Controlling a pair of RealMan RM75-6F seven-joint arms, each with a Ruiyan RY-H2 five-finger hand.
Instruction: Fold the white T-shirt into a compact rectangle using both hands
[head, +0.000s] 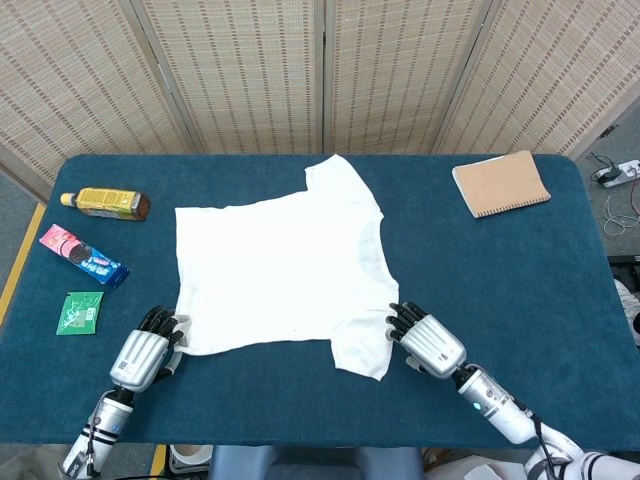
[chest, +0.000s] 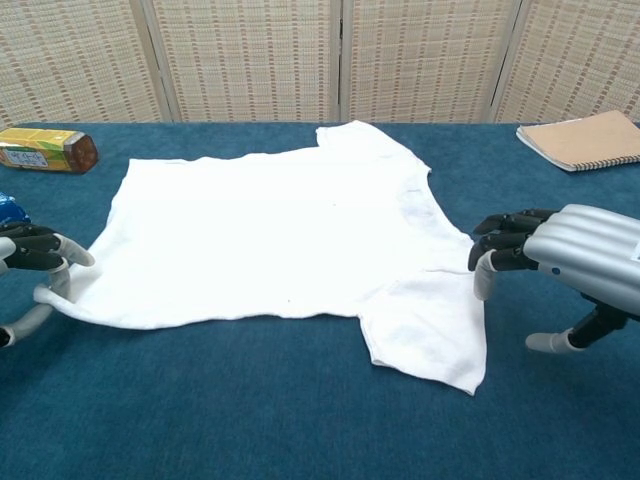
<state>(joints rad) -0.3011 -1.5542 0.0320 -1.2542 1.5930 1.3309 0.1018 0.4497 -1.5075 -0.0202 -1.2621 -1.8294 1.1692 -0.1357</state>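
So the white T-shirt (head: 282, 264) is lying flat and spread out in the middle of the dark blue tabletop (head: 480, 290), collar side toward the right, one sleeve pointing at the back screens and the other sleeve toward the front edge. The left robot hand (head: 146, 350) is down at the shirt's near left corner; in the chest view it looks like the cloth edge is pinched between thumb and fingers (chest: 40, 260), though it's at the very edge of the shot so I can't say for sure. The right robot hand (head: 428, 340) is just beside the front sleeve, knuckles up, fingers curled and apart, fingertips right at the hem or barely touching it, nothing in its grasp. Off to the left sit a bottle of tea (head: 106, 203), a blue pack of cookies (head: 82, 257) and a little green packet (head: 79, 312), all well apart from the shirt. A tan spiral notebook (head: 500, 183) sits at the far right corner.
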